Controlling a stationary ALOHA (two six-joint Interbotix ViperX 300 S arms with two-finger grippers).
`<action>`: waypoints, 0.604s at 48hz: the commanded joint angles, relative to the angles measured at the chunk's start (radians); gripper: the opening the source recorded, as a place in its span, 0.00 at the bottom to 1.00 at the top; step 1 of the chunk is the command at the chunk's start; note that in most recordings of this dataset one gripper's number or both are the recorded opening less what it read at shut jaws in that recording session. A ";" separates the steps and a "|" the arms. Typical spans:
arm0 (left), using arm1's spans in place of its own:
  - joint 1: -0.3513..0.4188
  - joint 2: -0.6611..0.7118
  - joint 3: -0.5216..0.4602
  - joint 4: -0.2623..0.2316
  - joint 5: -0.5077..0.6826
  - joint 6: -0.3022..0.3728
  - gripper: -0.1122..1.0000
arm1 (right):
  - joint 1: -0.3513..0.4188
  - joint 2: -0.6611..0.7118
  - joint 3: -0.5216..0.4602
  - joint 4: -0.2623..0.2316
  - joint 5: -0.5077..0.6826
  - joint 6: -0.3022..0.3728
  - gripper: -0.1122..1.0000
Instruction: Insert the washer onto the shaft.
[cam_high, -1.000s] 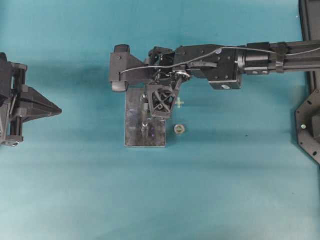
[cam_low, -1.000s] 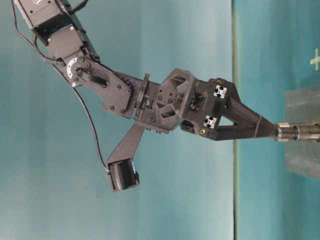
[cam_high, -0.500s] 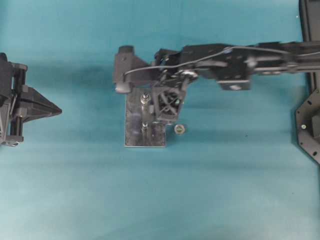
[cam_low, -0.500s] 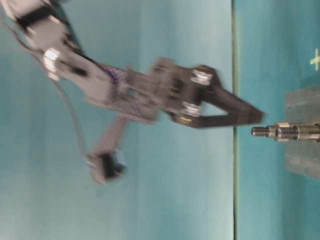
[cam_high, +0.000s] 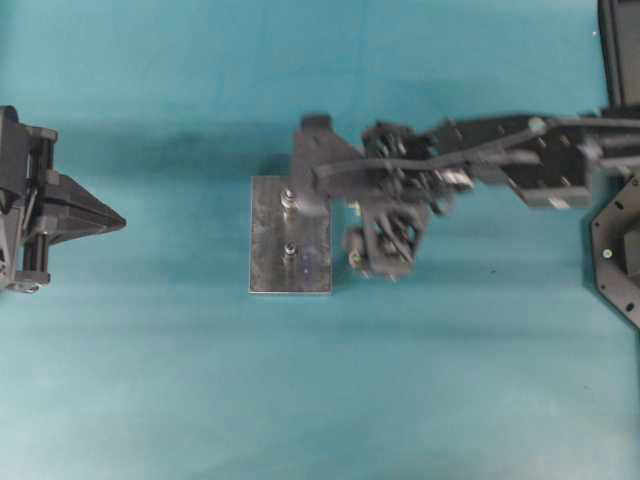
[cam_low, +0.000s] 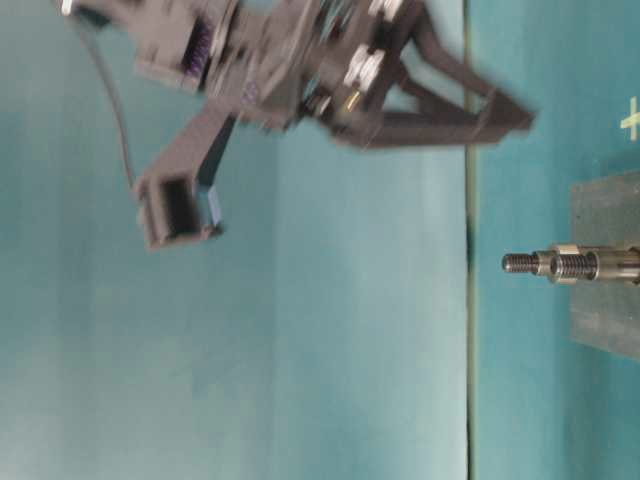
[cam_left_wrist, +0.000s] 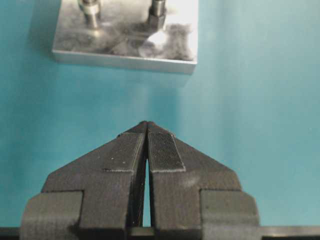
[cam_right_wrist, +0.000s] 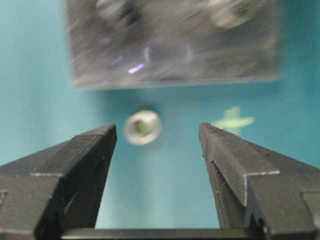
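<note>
Overhead view: metal plate lies mid-tabletop with two shafts standing on it. The right gripper hangs just beside the plate's right edge, clear of both shafts. The left gripper is well apart at the left.

Table-level view: the nearer shaft stands upright from the plate, its long axis vertical and its threaded tip pointing up. A pale band around it reads as the washer. It lies flat, with its hole in line with the shaft, part-way down below the tip. On that reading the insertion step looks finished. The right gripper's jaws are spread, above and to one side of the shaft, holding nothing.

Left wrist view: the left jaws are pressed together, empty, aimed at the plate from a distance.

Right wrist view: a small ring-shaped piece lies flat on the tabletop between the plate and the spread right jaws, near a yellow cross mark. If this piece is wanted next, the move calls for centring it between the jaws, since it sits off toward one finger, then descending and closing gently.
</note>
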 joint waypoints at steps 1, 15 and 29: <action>0.002 0.012 -0.031 0.003 -0.006 -0.002 0.10 | 0.018 -0.028 0.014 0.002 -0.023 0.029 0.74; 0.002 0.054 -0.048 0.003 -0.011 0.000 0.10 | 0.035 0.029 0.063 0.002 -0.103 0.049 0.74; 0.002 0.072 -0.051 0.003 -0.035 0.000 0.10 | 0.057 0.098 0.064 0.002 -0.156 0.049 0.74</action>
